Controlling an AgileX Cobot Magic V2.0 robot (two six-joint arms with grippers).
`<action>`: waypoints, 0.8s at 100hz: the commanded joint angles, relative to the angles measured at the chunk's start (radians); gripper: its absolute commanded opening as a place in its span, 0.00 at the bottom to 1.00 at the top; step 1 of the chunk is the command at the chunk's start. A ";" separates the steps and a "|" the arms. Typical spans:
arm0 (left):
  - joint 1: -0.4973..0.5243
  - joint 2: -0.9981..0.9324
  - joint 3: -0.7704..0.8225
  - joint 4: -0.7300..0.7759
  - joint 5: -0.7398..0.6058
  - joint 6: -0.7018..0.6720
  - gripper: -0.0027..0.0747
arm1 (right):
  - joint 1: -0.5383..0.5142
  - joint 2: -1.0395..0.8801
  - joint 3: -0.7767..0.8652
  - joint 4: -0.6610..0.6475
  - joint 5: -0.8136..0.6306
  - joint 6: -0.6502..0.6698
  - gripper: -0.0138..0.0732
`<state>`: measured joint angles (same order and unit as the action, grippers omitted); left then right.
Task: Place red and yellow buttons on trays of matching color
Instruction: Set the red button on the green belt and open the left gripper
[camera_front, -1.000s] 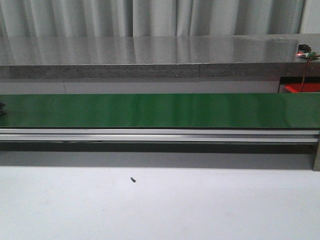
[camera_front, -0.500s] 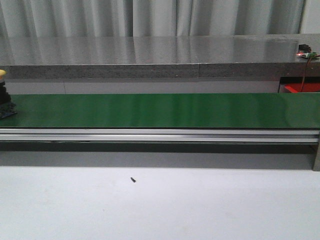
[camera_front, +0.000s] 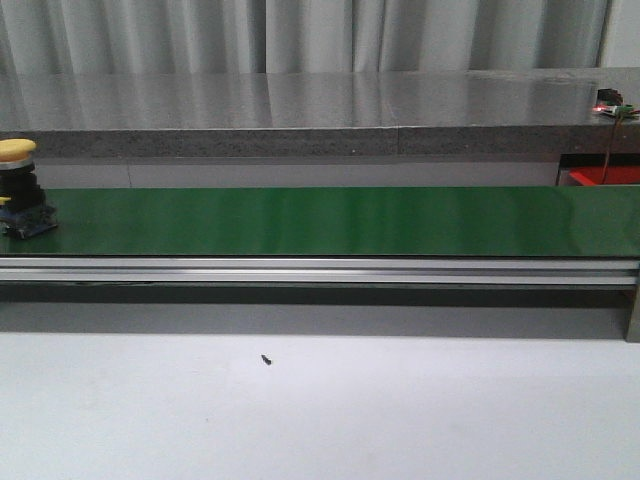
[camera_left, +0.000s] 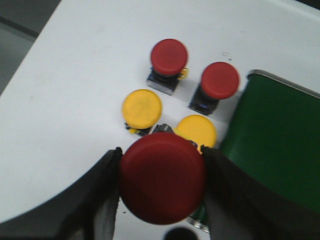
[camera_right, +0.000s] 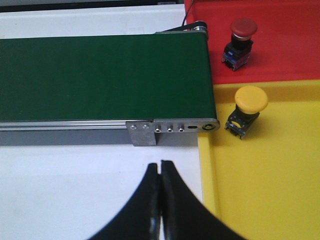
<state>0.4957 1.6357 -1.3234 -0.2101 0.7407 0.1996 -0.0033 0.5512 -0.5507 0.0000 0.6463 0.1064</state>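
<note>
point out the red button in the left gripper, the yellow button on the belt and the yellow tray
red button (camera_left: 162, 177), left wrist view, on its round cap
yellow button (camera_front: 17, 150), front view, on its yellow cap
yellow tray (camera_right: 270, 185), right wrist view, on its bare floor

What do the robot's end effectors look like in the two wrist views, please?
Both are black. The left end effector shows two broad, dark fingers with smooth matte faces, blurred by closeness. The right end effector has two slim, curved black fingers that taper to narrow tips. No cables, markings or sleeves show in either view.
</note>
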 joint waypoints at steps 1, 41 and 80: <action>-0.056 -0.055 -0.027 -0.026 -0.027 -0.008 0.44 | -0.002 -0.001 -0.025 0.000 -0.069 -0.008 0.02; -0.187 -0.013 -0.027 -0.031 -0.008 -0.008 0.44 | -0.002 -0.001 -0.025 0.000 -0.069 -0.008 0.02; -0.194 0.046 -0.027 -0.033 -0.003 -0.008 0.46 | -0.002 -0.001 -0.025 0.000 -0.069 -0.008 0.02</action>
<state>0.3096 1.7219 -1.3234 -0.2202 0.7759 0.1996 -0.0033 0.5512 -0.5507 0.0000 0.6463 0.1064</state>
